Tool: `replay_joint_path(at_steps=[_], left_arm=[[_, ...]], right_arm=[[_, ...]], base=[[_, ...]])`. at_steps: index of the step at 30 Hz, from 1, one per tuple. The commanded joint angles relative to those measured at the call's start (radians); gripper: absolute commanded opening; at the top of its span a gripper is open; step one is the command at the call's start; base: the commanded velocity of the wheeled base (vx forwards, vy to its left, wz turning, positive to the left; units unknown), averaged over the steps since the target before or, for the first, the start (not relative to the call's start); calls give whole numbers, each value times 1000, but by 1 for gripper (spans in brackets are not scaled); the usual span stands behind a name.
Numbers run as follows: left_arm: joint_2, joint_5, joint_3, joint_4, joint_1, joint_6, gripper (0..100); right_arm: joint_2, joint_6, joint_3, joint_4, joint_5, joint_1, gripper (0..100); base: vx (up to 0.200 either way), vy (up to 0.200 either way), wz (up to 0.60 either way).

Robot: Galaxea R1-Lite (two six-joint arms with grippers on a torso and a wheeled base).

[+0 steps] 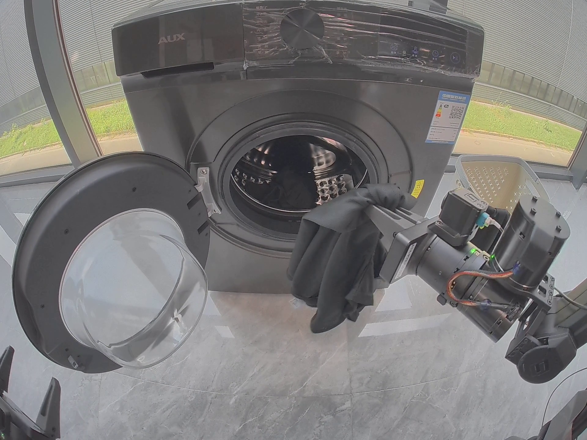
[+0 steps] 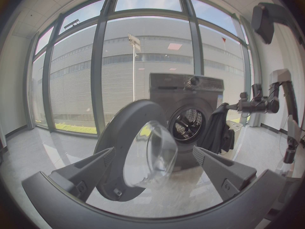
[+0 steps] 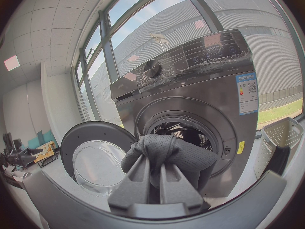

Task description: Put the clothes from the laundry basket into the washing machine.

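Note:
A dark grey garment (image 1: 336,245) hangs from my right gripper (image 1: 382,215), which is shut on it just in front of the washing machine's drum opening (image 1: 296,175). In the right wrist view the cloth (image 3: 171,150) drapes over the closed fingers (image 3: 141,178), close to the drum mouth (image 3: 182,134). The round door (image 1: 116,258) stands swung open to the left. My left gripper (image 2: 152,159) is open, low at the left, holding nothing. The white laundry basket (image 1: 498,178) stands right of the machine, with a dark garment (image 3: 278,159) over its rim.
The grey washing machine (image 1: 293,93) stands against tall windows on a pale marble floor (image 1: 275,380). The open door (image 2: 133,143) takes up room left of the machine. Bare floor lies in front of it.

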Motion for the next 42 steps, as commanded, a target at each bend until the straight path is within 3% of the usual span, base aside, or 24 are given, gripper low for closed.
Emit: replay_joint_path(at_steps=[1,2,3,4,7,10,12,19,22,23,27,30,34,42], left_arm=[[150,-117,-51,14,-5,-2,100],[150,-117,-51,14,-5,-2,100],[230,-185,-50,8,-5,4,100],[280,-222,-56,-6,-5,6,100],[429,-294,-68,-93,-8,26,100],[607,-346,-74,-228,-17,57,100],[705,-358,-79,-307,-48,61,100],[1034,-337,-128,-552,-319,34,100],[1103,-323,-159,-572,-387,32,100],[1164,-297,-196,-575,-430,26,100],[1259,-278,-252,-580,-486,15,100],[1327,-277,-288,-595,-525,9,100],[1423,-261,-328,-653,-575,-16,100],[1620,-123,-423,-768,-614,-57,100]], right_arm=[[62,-1,-49,-4,35,18,0],[62,-1,-49,-4,35,18,0],[74,-4,-66,-6,61,10,0],[85,-5,-78,-4,63,9,0],[117,-8,-121,-6,58,6,0],[146,-7,-149,-6,55,6,0],[158,-7,-160,-6,50,6,0],[208,-4,-213,2,50,9,0],[235,-4,-242,-1,44,4,0],[254,-2,-264,-4,43,1,0],[264,-2,-290,8,37,-5,0],[280,-2,-313,12,7,-2,0],[293,-2,-325,12,-6,-7,0],[290,4,-354,43,-28,-8,0]], base=[[0,0,0],[0,0,0],[0,0,0],[0,0,0],[0,0,0],[0,0,0],[0,0,0],[0,0,0],[0,0,0],[0,0,0],[0,0,0],[0,0,0],[0,0,0],[0,0,0]])
